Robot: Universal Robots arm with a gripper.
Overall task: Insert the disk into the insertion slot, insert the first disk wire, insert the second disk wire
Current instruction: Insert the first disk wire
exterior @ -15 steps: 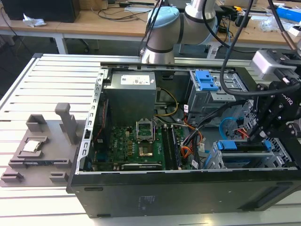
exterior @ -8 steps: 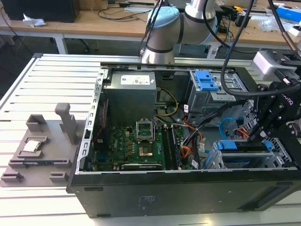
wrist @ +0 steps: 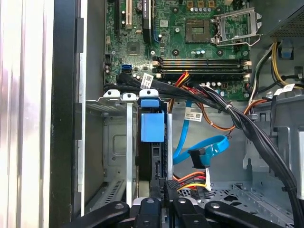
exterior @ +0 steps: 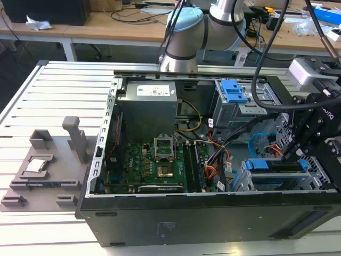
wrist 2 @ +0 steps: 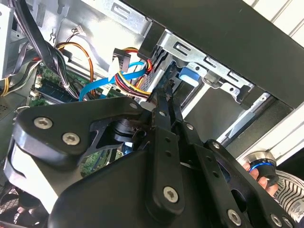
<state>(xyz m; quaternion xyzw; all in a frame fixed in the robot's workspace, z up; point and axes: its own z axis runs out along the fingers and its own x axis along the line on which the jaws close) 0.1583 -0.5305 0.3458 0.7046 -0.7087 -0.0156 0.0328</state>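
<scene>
The disk [exterior: 277, 168] lies in the insertion slot [exterior: 314, 181], the silver cage at the exterior view's right. In the first wrist view the disk's blue carrier [wrist: 152, 126] stands edge-on between the slot's rails [wrist: 116, 137]. My gripper [wrist: 164, 190] sits at the disk's rear edge. It is shut on the black plug of the first disk wire [wrist: 192, 180], the red and orange bundle. The second wrist view shows the narrow fingertips [wrist 2: 161, 99] pinched together, with that bundle [wrist 2: 135, 83] trailing away from them. The second disk wire [wrist: 209, 147] curls loose beside the slot, its plug hanging free.
A taller grey cage with a blue clip [exterior: 234, 90] stands behind the slot. A thick black cable bundle [wrist: 228, 111] crosses above the bay. The motherboard [exterior: 160, 165] and power supply [exterior: 146, 106] take up the case's left half. A grey fixture [exterior: 48, 165] lies on the table outside.
</scene>
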